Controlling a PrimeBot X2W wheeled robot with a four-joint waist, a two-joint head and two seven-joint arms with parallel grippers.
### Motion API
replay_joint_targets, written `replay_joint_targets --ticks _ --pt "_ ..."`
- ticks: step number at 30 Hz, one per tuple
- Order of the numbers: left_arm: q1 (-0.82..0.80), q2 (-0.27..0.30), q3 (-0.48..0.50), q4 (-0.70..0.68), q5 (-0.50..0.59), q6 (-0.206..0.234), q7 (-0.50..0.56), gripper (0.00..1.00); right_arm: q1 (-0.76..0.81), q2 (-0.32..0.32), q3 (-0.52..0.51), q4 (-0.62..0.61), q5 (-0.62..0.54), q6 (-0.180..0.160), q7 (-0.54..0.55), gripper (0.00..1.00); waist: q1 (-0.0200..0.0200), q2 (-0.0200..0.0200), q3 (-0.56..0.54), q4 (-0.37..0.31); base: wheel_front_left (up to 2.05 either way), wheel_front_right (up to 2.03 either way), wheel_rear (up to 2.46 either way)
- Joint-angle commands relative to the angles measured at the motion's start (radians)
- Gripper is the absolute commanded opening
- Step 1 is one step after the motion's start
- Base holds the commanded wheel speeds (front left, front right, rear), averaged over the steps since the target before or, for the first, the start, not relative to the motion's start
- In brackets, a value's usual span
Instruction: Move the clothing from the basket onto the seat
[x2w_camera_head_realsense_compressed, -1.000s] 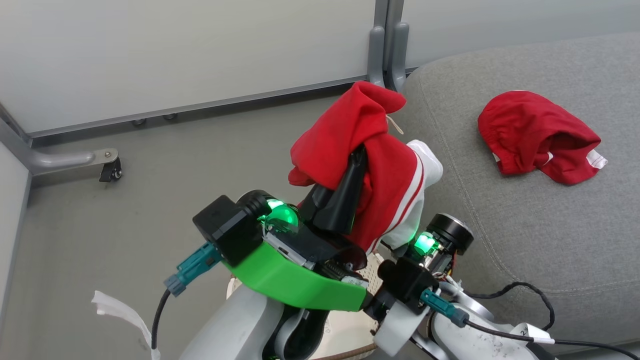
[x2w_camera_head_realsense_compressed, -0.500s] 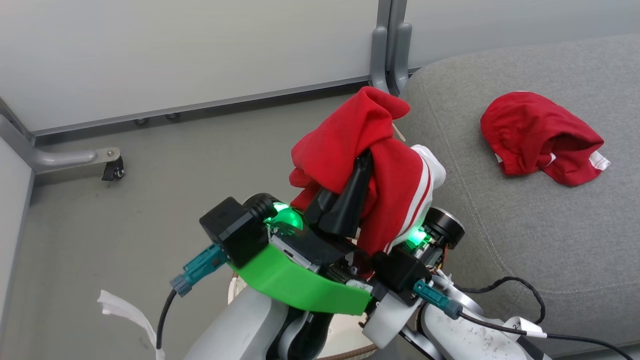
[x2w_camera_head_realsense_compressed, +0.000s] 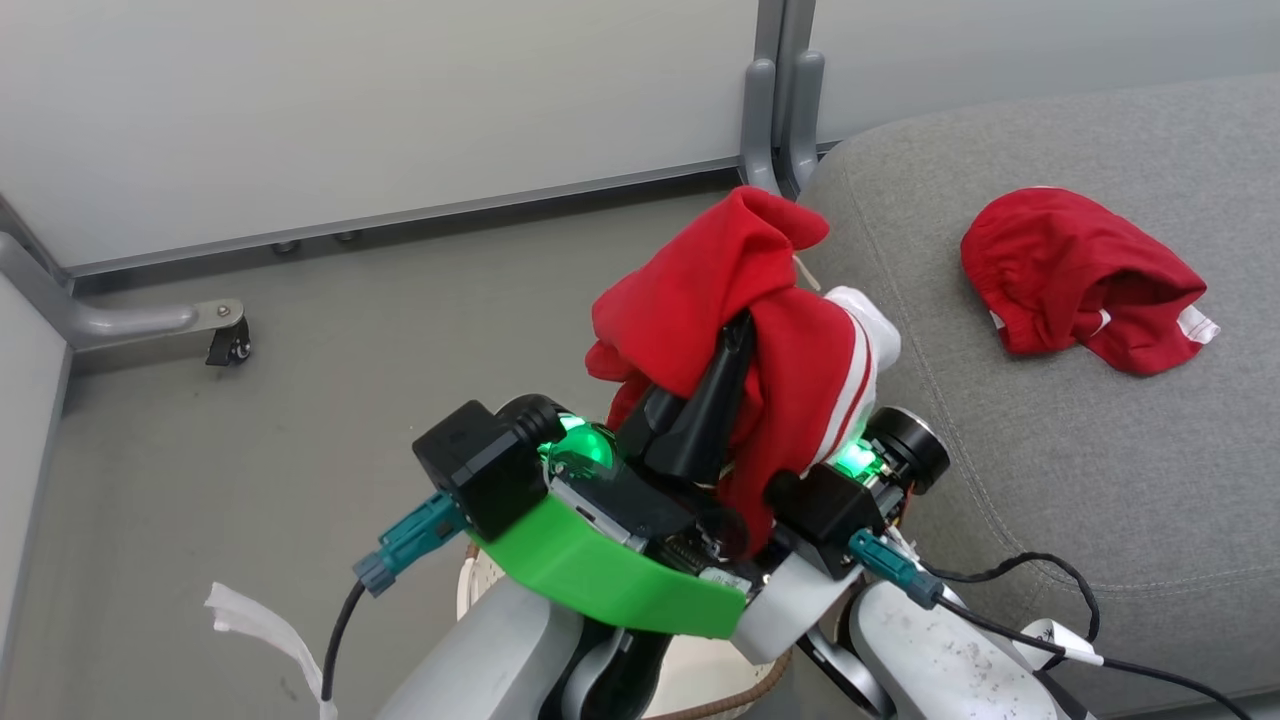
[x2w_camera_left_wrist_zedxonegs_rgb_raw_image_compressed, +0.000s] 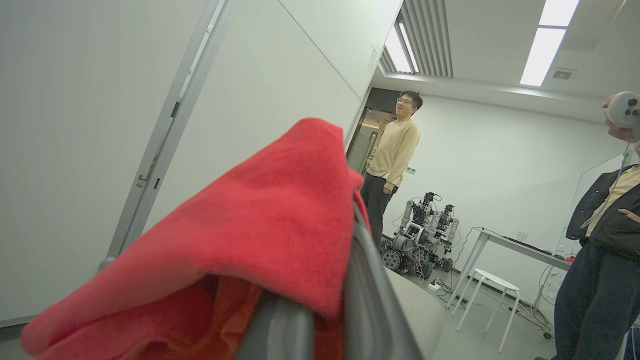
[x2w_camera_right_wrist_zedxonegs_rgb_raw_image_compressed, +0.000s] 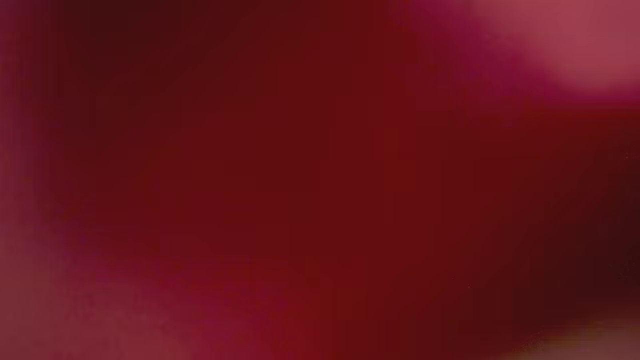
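Castor (x2w_camera_head_realsense_compressed: 226, 346), one, far left on the floor; white strip (x2w_camera_head_realsense_compressed: 262, 632), one, lower left; basket (x2w_camera_head_realsense_compressed: 480, 590), one, glimpsed beneath the arms; left gripper (x2w_camera_head_realsense_compressed: 738, 335), one, clenched on the larger red garment (x2w_camera_head_realsense_compressed: 700, 290), held aloft near the seat's left edge; right gripper (x2w_camera_head_realsense_compressed: 850, 472), one, fingers buried under that cloth, grip impossible to tell; seat (x2w_camera_head_realsense_compressed: 1050, 480), one, grey; smaller red garment (x2w_camera_head_realsense_compressed: 1080, 275), one, lying on the seat; garments, two in all.
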Motion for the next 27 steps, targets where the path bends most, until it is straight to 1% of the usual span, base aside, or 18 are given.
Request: replay_joint_targets --ticks 1,9,15,27 --pt "0.011 0.003 0.004 0.004 0.006 -0.004 0.000 0.00 0.012 0.003 -0.006 0.001 0.009 0.000 0.000 0.00 0.0000 0.0000 0.000 -0.001 0.00 0.00 0.00" --pt "0.013 0.003 0.021 0.013 0.013 0.003 0.000 0.00 0.024 0.010 -0.049 -0.015 0.026 0.000 0.000 0.00 0.0000 0.0000 0.005 -0.005 0.00 0.00 0.00" --pt "0.021 0.003 0.049 0.044 0.024 0.011 0.000 0.00 0.043 0.005 -0.075 -0.050 0.058 0.000 0.000 0.00 0.0000 0.0000 0.008 -0.008 0.00 0.00 0.00" --pt "0.041 0.003 0.077 0.092 0.036 -0.001 0.000 0.00 0.059 -0.002 -0.117 -0.080 0.082 0.000 0.000 0.00 0.0000 0.0000 0.004 -0.019 0.00 0.00 0.00"
